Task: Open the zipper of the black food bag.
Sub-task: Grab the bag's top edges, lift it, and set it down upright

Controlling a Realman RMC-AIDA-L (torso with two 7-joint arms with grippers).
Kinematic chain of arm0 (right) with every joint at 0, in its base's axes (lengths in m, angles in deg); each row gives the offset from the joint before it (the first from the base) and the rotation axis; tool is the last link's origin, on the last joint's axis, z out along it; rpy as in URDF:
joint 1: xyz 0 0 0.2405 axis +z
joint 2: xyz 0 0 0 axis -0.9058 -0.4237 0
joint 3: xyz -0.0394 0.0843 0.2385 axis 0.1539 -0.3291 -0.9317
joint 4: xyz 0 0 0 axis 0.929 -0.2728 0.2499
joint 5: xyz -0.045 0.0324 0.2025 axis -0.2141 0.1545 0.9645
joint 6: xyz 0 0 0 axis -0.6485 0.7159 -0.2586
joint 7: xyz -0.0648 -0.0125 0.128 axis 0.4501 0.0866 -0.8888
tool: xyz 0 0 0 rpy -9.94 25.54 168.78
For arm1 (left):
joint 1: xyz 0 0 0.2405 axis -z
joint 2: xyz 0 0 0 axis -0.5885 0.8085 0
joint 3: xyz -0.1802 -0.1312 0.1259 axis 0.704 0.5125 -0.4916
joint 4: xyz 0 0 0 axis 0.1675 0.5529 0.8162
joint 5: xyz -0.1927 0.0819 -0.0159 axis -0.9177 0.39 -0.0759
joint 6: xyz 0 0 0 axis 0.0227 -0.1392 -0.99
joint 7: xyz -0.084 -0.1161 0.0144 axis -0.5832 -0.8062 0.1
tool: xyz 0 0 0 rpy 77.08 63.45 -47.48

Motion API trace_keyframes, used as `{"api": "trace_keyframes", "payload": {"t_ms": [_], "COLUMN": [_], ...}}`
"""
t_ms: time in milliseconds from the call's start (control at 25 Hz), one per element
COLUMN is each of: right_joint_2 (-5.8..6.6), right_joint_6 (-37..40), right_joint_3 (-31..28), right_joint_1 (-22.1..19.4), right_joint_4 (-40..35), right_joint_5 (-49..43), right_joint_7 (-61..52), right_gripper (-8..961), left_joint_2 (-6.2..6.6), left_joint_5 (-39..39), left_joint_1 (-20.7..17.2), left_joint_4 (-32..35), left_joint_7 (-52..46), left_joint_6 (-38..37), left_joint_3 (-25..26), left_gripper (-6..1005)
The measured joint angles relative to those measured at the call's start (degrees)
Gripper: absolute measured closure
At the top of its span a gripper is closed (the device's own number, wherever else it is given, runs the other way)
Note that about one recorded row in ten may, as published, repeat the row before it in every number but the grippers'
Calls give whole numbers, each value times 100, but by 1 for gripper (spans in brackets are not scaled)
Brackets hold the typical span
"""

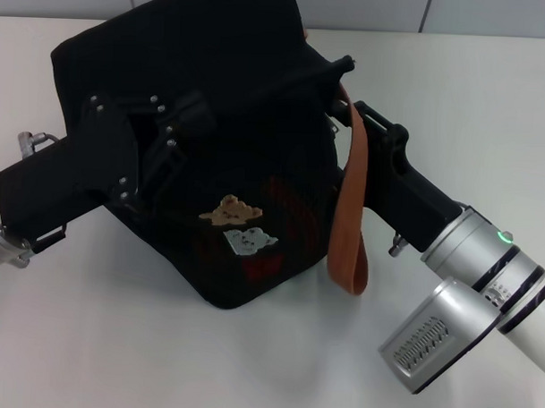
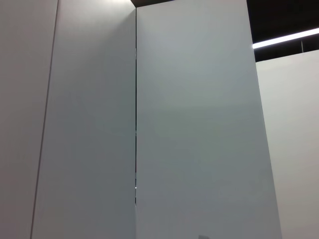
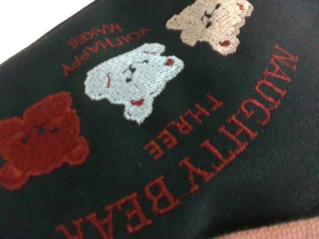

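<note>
Apparently unfinished: both tools sit on the bag [image 1: 249, 105], left tool [image 1: 172, 133] and right tool [image 1: 343, 103]; zipper hidden, grips impossible to tell.

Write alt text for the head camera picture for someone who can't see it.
A boxy black fabric food bag with tan and white bear patches sits on a white table, with both robot arms reaching in at its upper part. The left gripper is against the bag's top left, the right gripper by the orange-brown strap hanging down the bag's right side.
</note>
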Motion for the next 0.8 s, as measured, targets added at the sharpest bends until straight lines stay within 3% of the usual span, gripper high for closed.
{"api": "trace_keyframes", "payload": {"t_ms": [360,560,600,720,800], "right_joint_2": [0,32,71,146,306], "right_joint_6": [77,476,694,859,1042], "right_joint_3": [-14,-134,-191,-196,-196], "right_joint_1": [28,21,26,94,282], "right_joint_4": [-276,-357,-366,-401,-526], "right_joint_5": [485,556,551,440,25], "right_joint_7": [-687,-1869,-2604,-3390,-4660], "right_gripper": [346,346,346,346,346], "left_joint_2": [0,0,0,0,0], "left_joint_5": [-19,-19,-19,-19,-13], "left_joint_1": [5,5,5,5,5], "left_joint_4": [-14,-18,-18,-18,-27], "left_joint_7": [0,0,0,0,2], "left_joint_6": [12,28,49,65,83], "left_joint_3": [-9,1,-2,-8,-9], "left_gripper": [976,976,976,976,976]}}
